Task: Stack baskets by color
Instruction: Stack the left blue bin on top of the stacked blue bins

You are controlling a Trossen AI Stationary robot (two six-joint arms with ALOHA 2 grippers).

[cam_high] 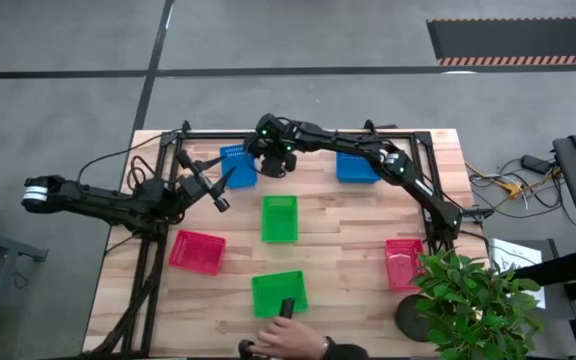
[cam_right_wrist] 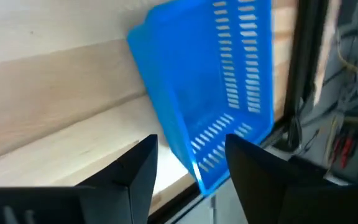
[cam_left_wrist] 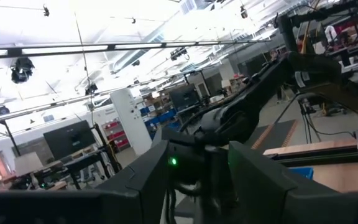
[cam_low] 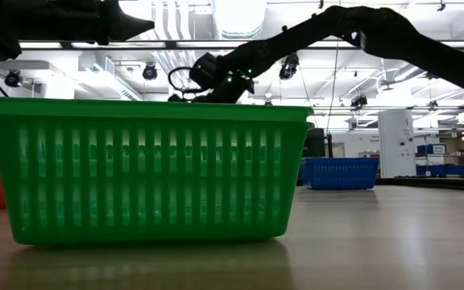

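Six baskets show on the wooden table in the high view. Two are blue, one at the far left (cam_high: 238, 166) and one at the far right (cam_high: 356, 167). Two are green, one at the middle (cam_high: 279, 218) and one near the front edge (cam_high: 279, 293). Two are red, one at the left (cam_high: 197, 251) and one at the right (cam_high: 403, 263). My right gripper (cam_high: 266, 163) hangs open beside and above the far-left blue basket (cam_right_wrist: 216, 93), whose far corner shows between its fingers; no touch shows. My left gripper (cam_high: 220, 192) is open in the air left of that basket, tipped upward (cam_left_wrist: 197, 149).
A person's hand (cam_high: 288, 335) reaches in at the front edge, next to the near green basket (cam_low: 147, 169). A potted plant (cam_high: 473, 300) stands at the front right corner. A dark frame (cam_high: 423, 140) runs along the far edge. Bare wood lies between the baskets.
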